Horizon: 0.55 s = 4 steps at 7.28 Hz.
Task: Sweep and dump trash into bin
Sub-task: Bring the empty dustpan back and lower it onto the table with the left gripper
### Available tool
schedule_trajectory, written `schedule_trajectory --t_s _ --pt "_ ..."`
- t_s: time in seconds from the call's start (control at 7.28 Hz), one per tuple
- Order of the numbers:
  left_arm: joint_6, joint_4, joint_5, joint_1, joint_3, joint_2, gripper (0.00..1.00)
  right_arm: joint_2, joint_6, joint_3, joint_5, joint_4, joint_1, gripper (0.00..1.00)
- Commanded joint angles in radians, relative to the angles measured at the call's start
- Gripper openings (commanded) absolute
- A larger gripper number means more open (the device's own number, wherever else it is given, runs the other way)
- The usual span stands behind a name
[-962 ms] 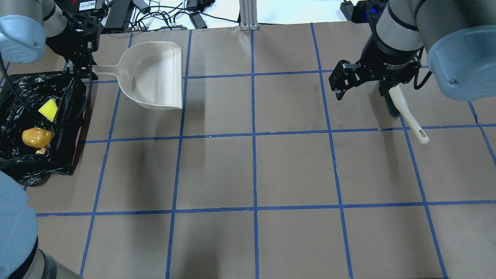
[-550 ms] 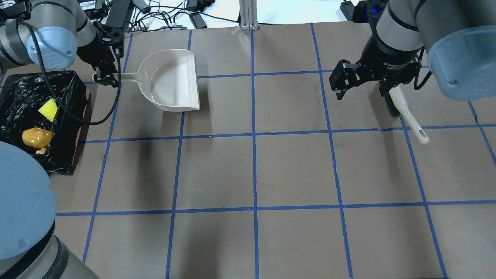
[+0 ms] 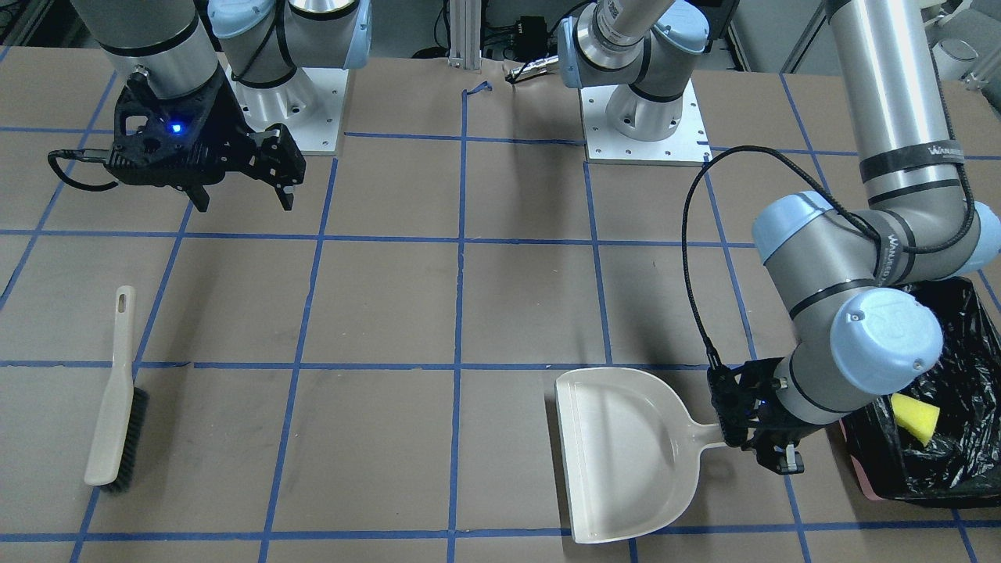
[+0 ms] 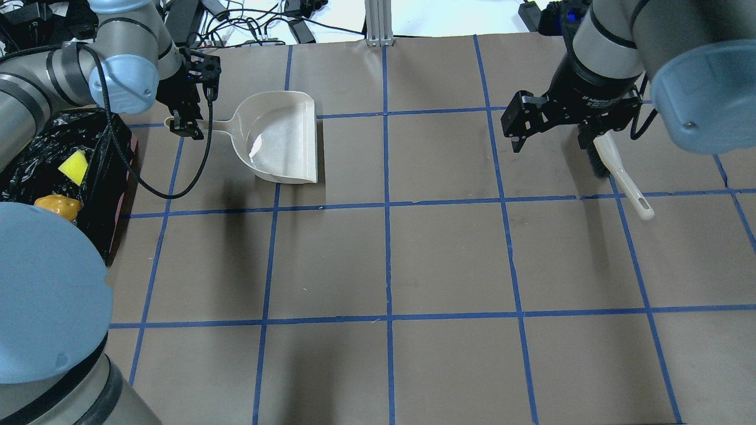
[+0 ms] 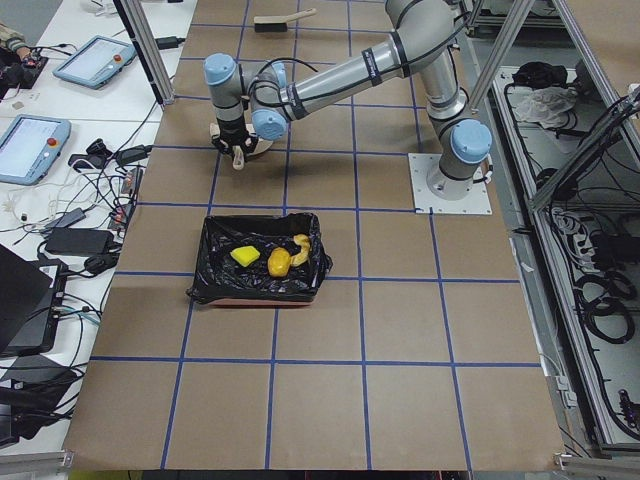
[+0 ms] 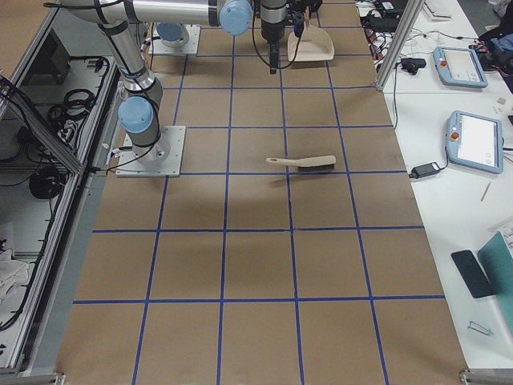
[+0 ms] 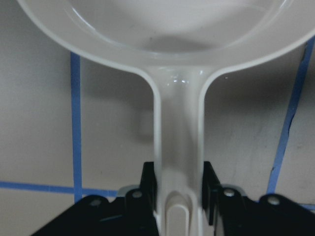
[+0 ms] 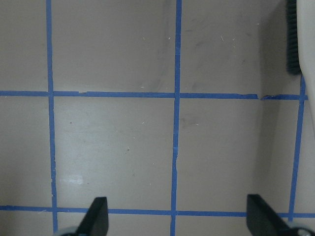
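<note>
Bin: at the tabletop's [image 4: 384, 265] far left, the bin [image 4: 109, 195] sits left of and nearer than the left pincer [image 4: 188, 125]. The right arm [image 4: 697, 71] is well apart.
Trash: the sponge block [image 4: 73, 166] and potato-like lump [image 4: 59, 205] lie inside. The overhead view hides the fruit slice [image 5: 301, 246] behind the left arm's elbow [image 4: 47, 295]; the left side view shows it beside them.
Left pincer: clamped on the handle's end.
Dustpan [image 4: 286, 141]: empty, with its long axis left to right, handle towards the bin and mouth facing right. I cannot tell whether it touches the tabletop.
Right pincer [image 4: 549, 139]: jaws wide apart, holding nothing.
Brush [image 4: 623, 177]: lies on the tabletop, well below it.
</note>
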<state>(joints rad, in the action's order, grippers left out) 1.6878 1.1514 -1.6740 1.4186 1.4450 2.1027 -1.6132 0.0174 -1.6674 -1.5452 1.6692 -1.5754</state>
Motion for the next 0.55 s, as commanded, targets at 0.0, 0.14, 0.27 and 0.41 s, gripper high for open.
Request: schedule_trajectory --t_s 0.0,0.14,0.27,0.41 --pt "0.108 -0.016 -0.03 0.02 0.006 0.002 0.09 -0.001 -0.001 0.0 -0.001 0.001 0.0 1.0" --pt "0.116 -0.018 -0.03 0.02 0.006 0.002 0.09 -0.001 -0.001 0.0 -0.001 0.001 0.0 1.0" --pt "0.118 -0.019 -0.03 0.016 0.006 0.002 0.09 -0.001 -0.001 0.0 -0.001 0.001 -0.002 1.0" --pt "0.116 -0.033 -0.03 0.014 0.006 0.005 0.09 -0.001 -0.001 0.0 -0.001 0.0 0.0 1.0"
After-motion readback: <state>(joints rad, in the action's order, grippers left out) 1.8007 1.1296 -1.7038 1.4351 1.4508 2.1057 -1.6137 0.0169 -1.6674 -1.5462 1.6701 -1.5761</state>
